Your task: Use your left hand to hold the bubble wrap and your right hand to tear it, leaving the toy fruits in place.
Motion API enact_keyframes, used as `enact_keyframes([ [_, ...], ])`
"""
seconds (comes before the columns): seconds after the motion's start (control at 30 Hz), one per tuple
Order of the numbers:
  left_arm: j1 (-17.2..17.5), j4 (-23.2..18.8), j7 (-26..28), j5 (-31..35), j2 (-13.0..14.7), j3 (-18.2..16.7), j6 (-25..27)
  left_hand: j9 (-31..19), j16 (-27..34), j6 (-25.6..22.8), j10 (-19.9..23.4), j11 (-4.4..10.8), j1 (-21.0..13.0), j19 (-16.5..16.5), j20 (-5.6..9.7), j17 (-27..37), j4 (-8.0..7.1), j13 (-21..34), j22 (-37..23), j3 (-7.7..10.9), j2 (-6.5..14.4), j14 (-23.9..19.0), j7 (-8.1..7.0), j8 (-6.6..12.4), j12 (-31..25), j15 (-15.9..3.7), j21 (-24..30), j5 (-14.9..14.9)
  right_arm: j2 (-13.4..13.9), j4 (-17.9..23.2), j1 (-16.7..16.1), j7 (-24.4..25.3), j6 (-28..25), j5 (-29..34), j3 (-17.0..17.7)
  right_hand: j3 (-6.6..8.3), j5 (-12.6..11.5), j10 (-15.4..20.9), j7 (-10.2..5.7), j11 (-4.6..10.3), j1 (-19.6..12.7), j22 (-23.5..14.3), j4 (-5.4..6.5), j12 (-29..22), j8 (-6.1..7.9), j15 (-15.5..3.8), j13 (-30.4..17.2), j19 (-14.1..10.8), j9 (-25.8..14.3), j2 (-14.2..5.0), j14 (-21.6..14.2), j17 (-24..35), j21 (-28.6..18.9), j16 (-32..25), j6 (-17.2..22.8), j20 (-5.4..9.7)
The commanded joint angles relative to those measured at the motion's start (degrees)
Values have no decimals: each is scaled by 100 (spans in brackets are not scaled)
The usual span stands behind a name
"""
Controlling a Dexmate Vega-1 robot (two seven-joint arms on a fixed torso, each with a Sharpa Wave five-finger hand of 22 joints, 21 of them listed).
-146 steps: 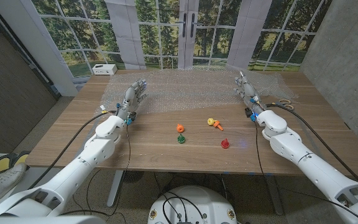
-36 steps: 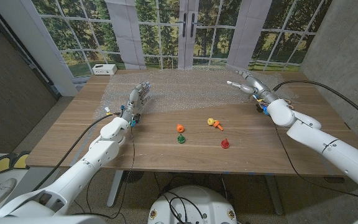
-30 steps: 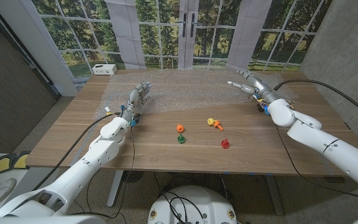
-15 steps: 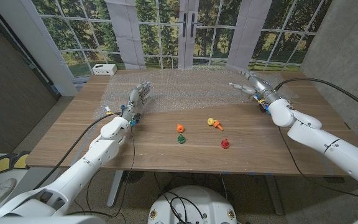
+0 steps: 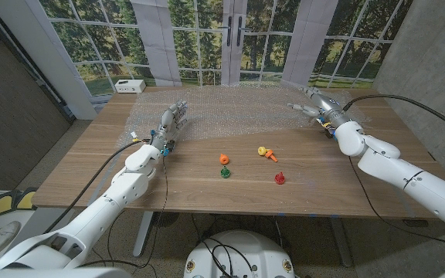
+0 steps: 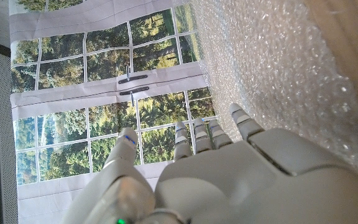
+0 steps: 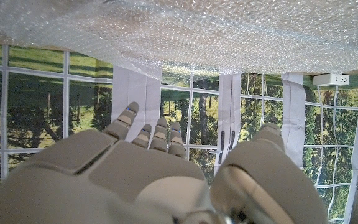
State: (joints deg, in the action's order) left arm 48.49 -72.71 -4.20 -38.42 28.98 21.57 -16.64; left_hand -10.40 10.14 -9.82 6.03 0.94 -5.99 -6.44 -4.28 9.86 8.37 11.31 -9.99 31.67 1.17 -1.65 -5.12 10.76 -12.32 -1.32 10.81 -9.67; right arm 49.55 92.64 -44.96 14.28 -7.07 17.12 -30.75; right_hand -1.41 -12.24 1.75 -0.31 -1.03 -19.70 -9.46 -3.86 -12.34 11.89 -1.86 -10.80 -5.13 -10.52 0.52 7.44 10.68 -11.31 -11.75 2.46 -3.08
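- At the far half of the bench (image 5: 91, 166), the sheet of bubble wrap (image 5: 230, 112) lies spread flat from near the left edge across to the right side, not yet torn.
- On its left part, the left hand (image 5: 172, 121) reaches over the wrap's near edge, fingers apart and holding nothing; it has barely shifted over the last seconds, so the holding step looks not yet begun.
- Nearer the middle, the toy fruits, orange (image 5: 223, 158), green (image 5: 225, 172), yellow (image 5: 263, 150) and red (image 5: 280, 178), sit on bare wood, apart from the wrap, undisturbed.
- Further right, the right hand (image 5: 315, 104) has swung from pointing forward to lying across the wrap's right end, fingers spread, gripping nothing; it seems to be lining up for a grasp.
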Motion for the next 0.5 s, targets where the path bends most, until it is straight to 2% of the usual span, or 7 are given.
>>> enact_keyframes([
  [0.03, -37, 54, -53, -12, -4, 2, -4, -16, 40, -32, 37, 1, -77, -11, 10, 21, 6, 23, -15, -16, -21, -37, 8, 17, -49, -6, 41, -21, 50, 96, -11, -4, -286, 67, -7, -53, 19, 48, 14, 3, 64, -21, -12, 14, -25, -121, -24, 12, -26, -17, -1, 11, 2, 1, 52, -90],
  [0.13, -38, 53, -57, -12, -3, -1, -14, -16, 41, -34, 34, 7, -81, -14, 10, 21, 7, 23, -14, -14, -18, -41, 9, 17, -47, -9, 41, -22, 65, 118, -16, -5, -339, 90, -19, -54, 18, 49, 10, 3, 65, -20, -12, 16, -27, -119, -24, 14, -26, -18, 1, 10, 6, 4, 52, -94],
  [0.2, -41, 57, -64, -15, -3, -1, -13, -16, 40, -37, 47, 7, -83, -15, 11, 20, 7, 23, -14, -13, -15, -40, 7, 18, -52, -8, 42, -23, 81, 134, -26, -17, -354, 85, -20, -55, 17, 53, 17, 6, 64, -19, -14, 21, -31, -113, -25, -23, -27, -23, -5, 9, 0, 8, 54, 12],
  [0.27, -44, 62, -69, -15, -4, 2, -9, -16, 41, -45, 42, -3, -86, -15, 12, 20, 7, 23, -14, -11, -12, -42, 9, 21, -50, -7, 42, -23, 89, 152, -37, -12, -399, 95, -21, -57, 16, 52, 16, 2, 66, -19, -14, 25, -34, -100, -26, -33, -27, -23, -10, 9, 2, 9, 53, 24],
  [0.5, -12, 56, -84, -33, -9, -3, -29, -16, 43, -51, 57, 5, -95, -18, 21, 20, 10, 23, -14, -8, -5, -50, 1, 21, -53, -11, 42, -25, 87, 120, -45, -19, -508, 29, -3, -61, 15, 37, 15, 25, 68, -18, -16, 37, -40, -98, -27, -6, -28, -26, 20, 9, 23, 27, 52, -58],
])
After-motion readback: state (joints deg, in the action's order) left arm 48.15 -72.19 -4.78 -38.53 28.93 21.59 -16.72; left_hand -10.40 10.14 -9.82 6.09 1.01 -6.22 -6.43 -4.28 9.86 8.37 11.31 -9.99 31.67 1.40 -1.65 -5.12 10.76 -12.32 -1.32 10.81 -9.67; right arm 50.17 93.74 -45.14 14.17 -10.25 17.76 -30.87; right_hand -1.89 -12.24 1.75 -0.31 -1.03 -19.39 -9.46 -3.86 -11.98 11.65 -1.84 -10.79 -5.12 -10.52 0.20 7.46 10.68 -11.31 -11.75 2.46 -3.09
